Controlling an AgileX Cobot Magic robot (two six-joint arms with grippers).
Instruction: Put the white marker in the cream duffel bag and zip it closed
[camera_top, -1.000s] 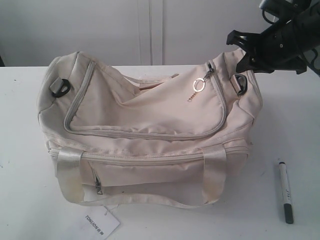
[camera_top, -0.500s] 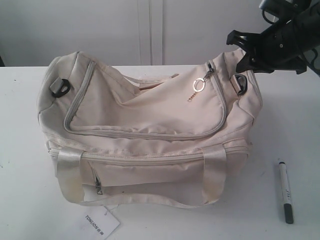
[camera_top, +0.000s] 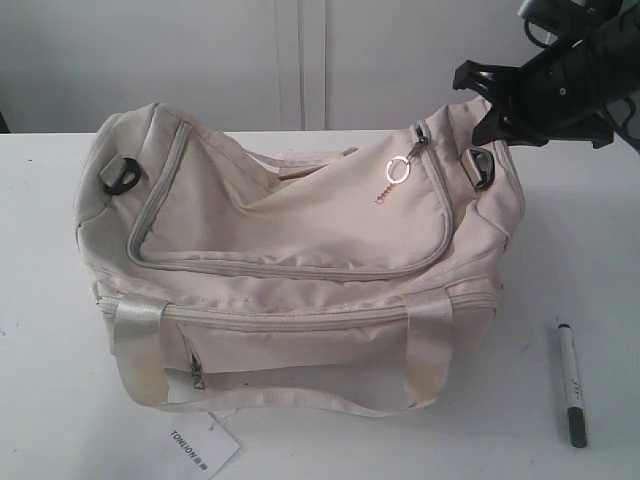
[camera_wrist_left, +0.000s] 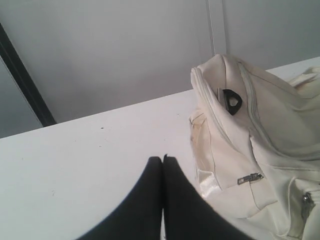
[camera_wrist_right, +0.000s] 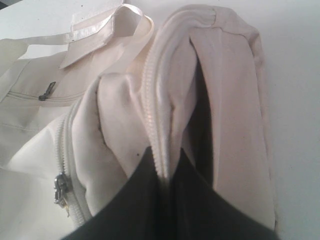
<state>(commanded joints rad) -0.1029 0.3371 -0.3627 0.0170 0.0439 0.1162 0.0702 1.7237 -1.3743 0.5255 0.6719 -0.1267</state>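
White marker (camera_top: 571, 383) lies on the bench (camera_top: 600, 250), right of the cream duffel bag (camera_top: 300, 230), long axis front to back, cap nearest you. Your right claw (camera_wrist_right: 166, 160), clenched on the bag's zipper seam (camera_wrist_right: 152, 115), is nearer; your left claw (camera_wrist_left: 163, 160) is clenched, empty.

You've got a cream duffel bag (camera_top: 300, 230) in soft cloth: matt, creased, fine weave. Its handle straps (camera_top: 135, 340) are satin with a clear sheen. The zippers (camera_top: 290, 270) are grey-beige toothed tape, dull finish. 2 strap rings (camera_top: 122, 175) are black, look like plastic, slightly glossy. The zipper pull (camera_top: 398, 172) is a shiny metal ring. The tag (camera_top: 200, 445) is white paper, matt, printed. The white marker (camera_top: 571, 380) has a smooth, plastic-looking barrel and a darker cap. The surface (camera_top: 60, 400) is white, smooth, matt. The left pincer (camera_wrist_left: 162, 159) and right pincer (camera_wrist_right: 166, 160) both show matt black fingers.
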